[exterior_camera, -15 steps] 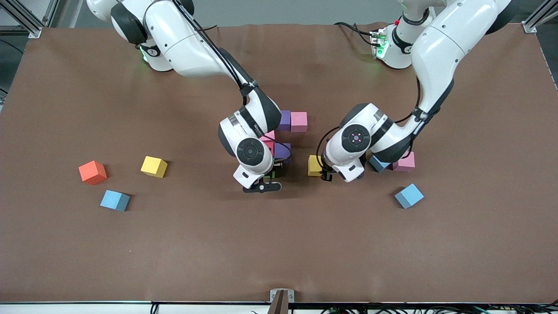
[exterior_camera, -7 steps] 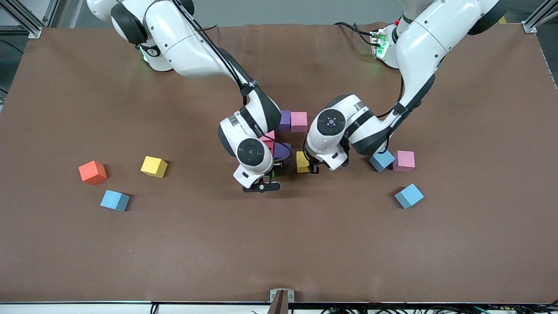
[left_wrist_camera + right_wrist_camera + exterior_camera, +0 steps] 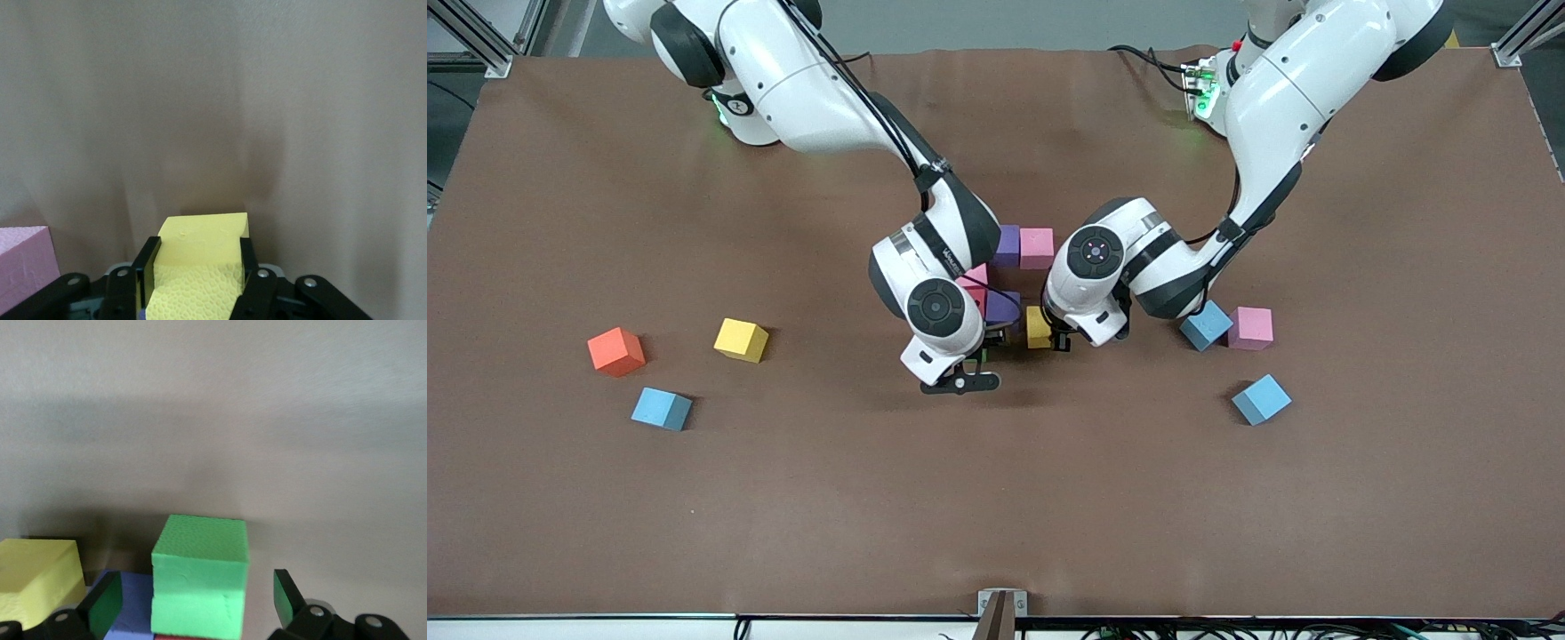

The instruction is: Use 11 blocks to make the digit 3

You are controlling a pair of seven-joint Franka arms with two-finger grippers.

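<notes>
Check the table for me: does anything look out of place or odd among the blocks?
One oddity: an orange cube sits toward the right arm's end, a colour seen on no other block here. Otherwise, loose blocks lie askew but undamaged.

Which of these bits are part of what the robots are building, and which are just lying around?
In the job: held yellow block, in left gripper; green block, inside open right gripper; purple block; pink block.
Just lying about: orange cube; loose yellow block; light blue blocks.
</notes>
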